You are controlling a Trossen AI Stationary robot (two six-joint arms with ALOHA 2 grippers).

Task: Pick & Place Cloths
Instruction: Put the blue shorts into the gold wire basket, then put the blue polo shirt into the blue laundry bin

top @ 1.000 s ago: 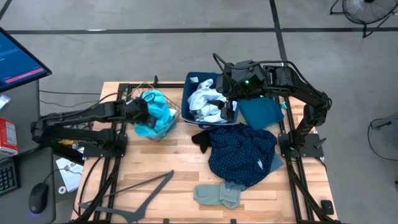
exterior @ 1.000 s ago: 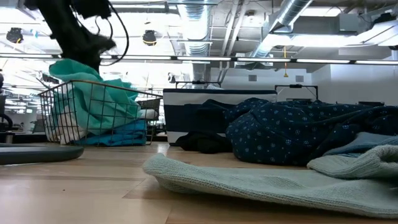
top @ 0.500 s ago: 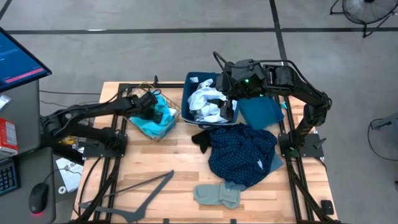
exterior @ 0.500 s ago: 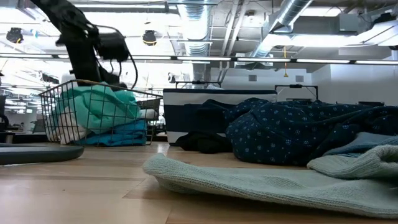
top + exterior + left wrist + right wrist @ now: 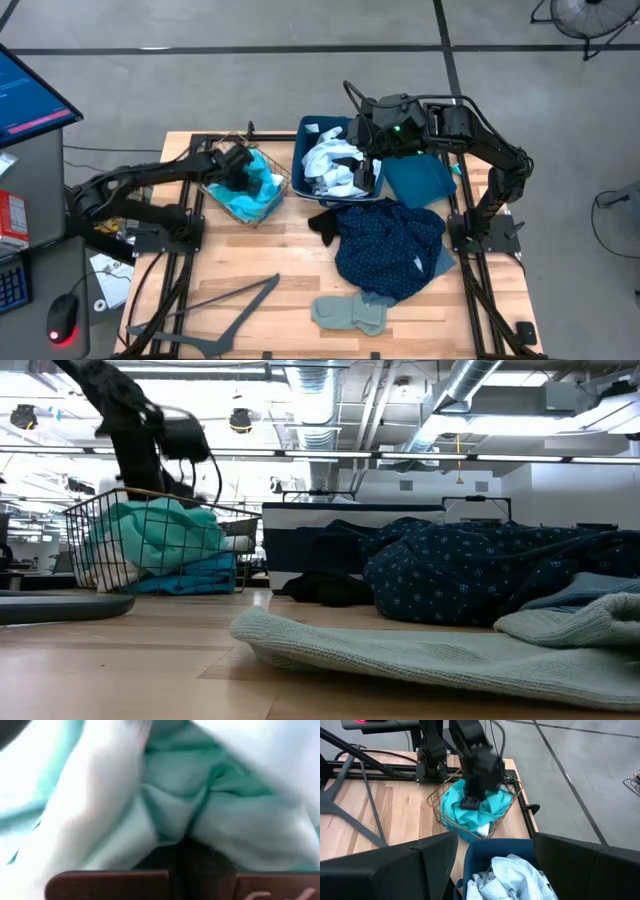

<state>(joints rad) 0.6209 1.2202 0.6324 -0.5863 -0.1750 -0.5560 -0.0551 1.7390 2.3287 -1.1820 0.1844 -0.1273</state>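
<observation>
Pressing down into the wire basket (image 5: 262, 160), the left gripper (image 5: 243, 176) sits with its fingers pinched together on a fold of the turquoise cloth (image 5: 250, 196). We see that fold bunched right against the closed fingertips in the left wrist view, so the cloth (image 5: 200, 815) is held, not just touched. We judge the low reach is meant to seat the cloth deep in the basket before letting go.

Beside that claw, across the basket's rim, stands the dark blue bin (image 5: 310, 135). Over the bin hangs the right gripper (image 5: 365, 172), fingers spread wide and holding nothing. Directly beneath it lies the pale white-blue cloth (image 5: 330, 165), heaped inside the bin. We read this as a wait above the next pick.

Just beyond the right claw, outside the bin, lies a black cloth (image 5: 325, 220), touching the large navy dotted cloth (image 5: 390, 245) spread on the table (image 5: 260, 260). Farthest from both claws rests the grey-green cloth (image 5: 348, 313), near the table's edge. A flat teal cloth (image 5: 420, 180) lies beside the bin under the right arm. These loose pieces are untouched, and we judge them not yet sorted.
</observation>
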